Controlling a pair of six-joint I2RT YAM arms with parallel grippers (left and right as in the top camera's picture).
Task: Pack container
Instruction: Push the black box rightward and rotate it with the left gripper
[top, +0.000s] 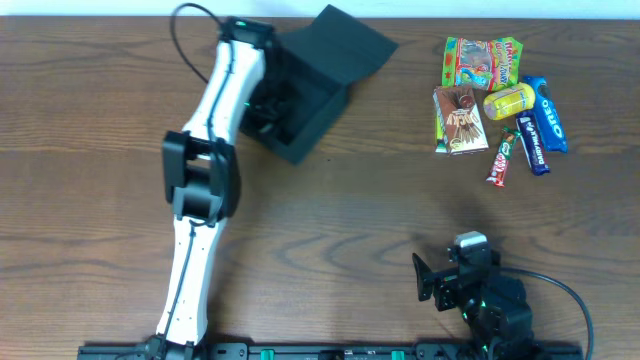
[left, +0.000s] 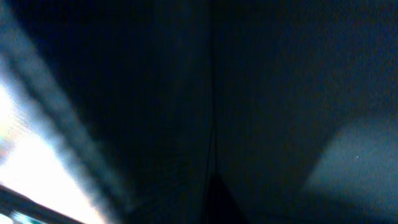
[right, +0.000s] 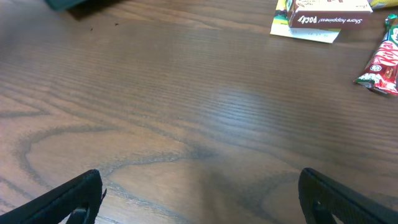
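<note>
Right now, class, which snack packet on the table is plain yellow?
The rounded yellow packet, between the colourful gummy bag and the blue Oreo pack; no other is mainly yellow.

There was one wooden table (top: 330, 220), one dark container (top: 318, 75) and two robot arms, the left arm (top: 205, 150) and the right arm (top: 480, 295). The snacks numbered seven in all. They were one gummy bag (top: 480, 62), one yellow packet (top: 508, 100), one Pocky box (top: 458, 118) with another packet under it, one red KitKat bar (top: 500, 160) and two blue packets, namely an Oreo pack (top: 549, 112) and a darker bar (top: 532, 145).
</note>
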